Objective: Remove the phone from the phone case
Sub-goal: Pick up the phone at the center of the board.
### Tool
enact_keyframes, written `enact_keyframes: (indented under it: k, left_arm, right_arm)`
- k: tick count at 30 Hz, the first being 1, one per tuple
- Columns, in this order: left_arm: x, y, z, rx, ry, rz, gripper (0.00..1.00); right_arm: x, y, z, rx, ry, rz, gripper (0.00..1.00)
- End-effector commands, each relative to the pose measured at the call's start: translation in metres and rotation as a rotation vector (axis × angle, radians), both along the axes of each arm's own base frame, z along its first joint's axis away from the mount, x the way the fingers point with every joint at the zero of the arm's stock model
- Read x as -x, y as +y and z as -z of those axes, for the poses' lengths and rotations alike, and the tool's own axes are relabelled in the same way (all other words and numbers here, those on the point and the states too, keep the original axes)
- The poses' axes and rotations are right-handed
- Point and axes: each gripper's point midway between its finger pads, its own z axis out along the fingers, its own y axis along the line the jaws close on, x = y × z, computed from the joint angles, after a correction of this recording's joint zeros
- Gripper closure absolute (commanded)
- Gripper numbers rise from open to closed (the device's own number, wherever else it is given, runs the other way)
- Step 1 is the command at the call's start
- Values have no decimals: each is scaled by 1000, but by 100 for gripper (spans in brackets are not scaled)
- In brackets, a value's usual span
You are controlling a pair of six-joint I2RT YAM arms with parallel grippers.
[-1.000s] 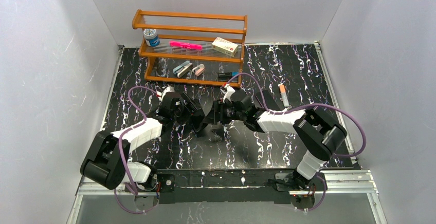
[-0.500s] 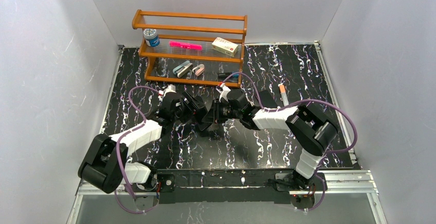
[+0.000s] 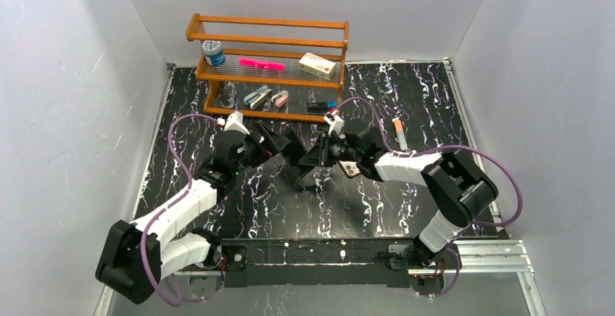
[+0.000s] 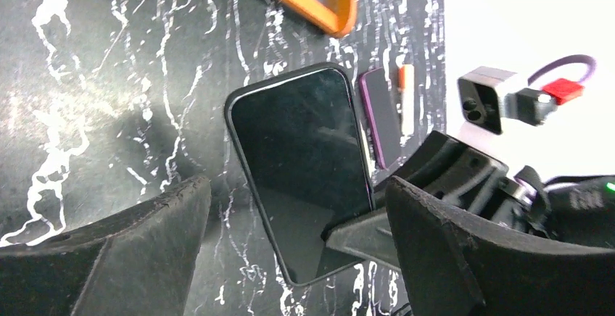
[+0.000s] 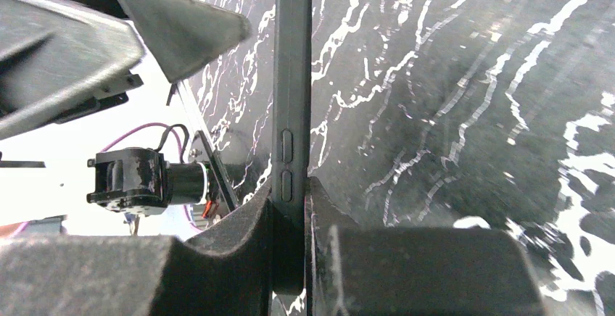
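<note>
From the overhead camera I see both arms reaching in toward the middle of the black marbled table point(image 3: 406, 207), meeting just in front of the orange wooden rack point(image 3: 268, 40).

The phone point(image 4: 301, 178) sits between the two wrists, held up off the tabletop with its shadow lying on the marble below it. It is in its dark phone case point(image 5: 292, 77), whose rim runs all round the black screen.

The right gripper point(image 5: 291, 196) has it. On my right wrist feed the phone is edge-on, and the two pads are pressed together on its front and back faces. The two side buttons point(image 5: 286, 146) sit just above the pinch. In the left wrist view one right finger lies over the lower right corner of the screen.

The left gripper point(image 3: 281, 144) faces the screen with its fingers point(image 4: 123, 251) spread wide apart. The phone shows in the gap between them, and neither finger touches it as far as I can tell.

Beyond the right wrist a marker point(image 3: 398, 133) with an orange end lies on the table, near the rack's right end. On the rack's middle shelf I make out a blue jar with a whitish-grey lid point(image 3: 213, 53), a pink object point(image 3: 262, 64) and a small box point(image 3: 318, 65). The small items on the lower shelf are too small for me to name.
</note>
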Motion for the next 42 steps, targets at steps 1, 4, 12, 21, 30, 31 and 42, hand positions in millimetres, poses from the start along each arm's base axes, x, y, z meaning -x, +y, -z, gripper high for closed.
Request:
enact_keyframes:
  k: [1, 4, 12, 21, 30, 31, 42]
  left_arm:
    - [-1, -8, -35, 26, -133, 69, 11]
    - [3, -21, -49, 92, -181, 134, 7]
    - [13, -41, -78, 223, -265, 244, 5]
    - [25, -54, -106, 329, -337, 337, 6]
    - [35, -71, -121, 404, -361, 439, 10]
    - [37, -72, -123, 410, -369, 449, 11]
    - [45, -80, -139, 442, -416, 492, 59]
  right_arm:
    - [-5, -18, -56, -169, -88, -35, 99]
    - [-5, -36, -72, -214, -116, -37, 99]
    - [4, -56, -114, -317, -201, -84, 99]
    - [20, -58, -150, -417, -238, -165, 99]
    - [31, -58, -166, -487, -245, -225, 99]
    - [32, -58, -168, -493, -244, -231, 99]
    - [37, -49, -165, -507, -217, -296, 99]
